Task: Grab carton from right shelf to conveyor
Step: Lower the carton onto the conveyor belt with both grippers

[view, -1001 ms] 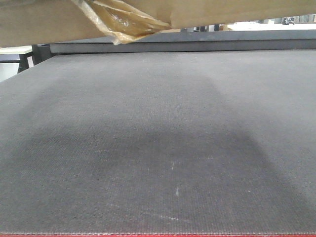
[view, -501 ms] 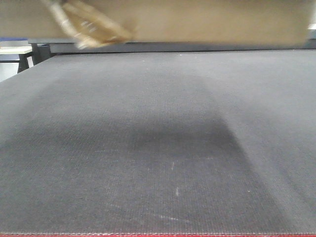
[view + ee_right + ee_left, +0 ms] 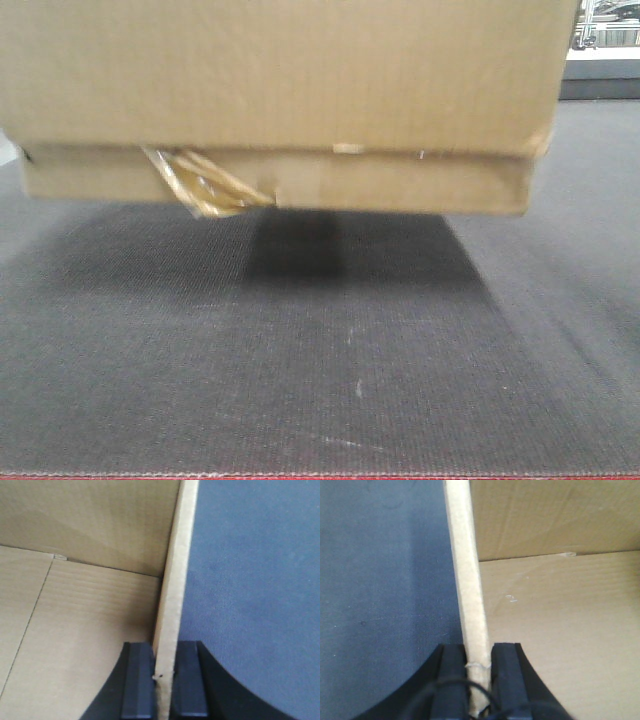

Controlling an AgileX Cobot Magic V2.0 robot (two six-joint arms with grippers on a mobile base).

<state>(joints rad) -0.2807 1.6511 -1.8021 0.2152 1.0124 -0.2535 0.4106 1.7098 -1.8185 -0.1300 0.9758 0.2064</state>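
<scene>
Closest in, the left hand (image 3: 478,655) was clenched on a side wall of the carton (image 3: 555,630), one finger inside and one outside. The right hand (image 3: 165,655) pinched the opposite wall the same way. Out front, the grey conveyor (image 3: 400,360) ran back into a dark shadow, and over that shadow was the carton, spanning most of the view. A crumpled curl of tape (image 3: 205,185) hung off its lower edge. Touching the conveyor or just above it? Just above it.
</scene>
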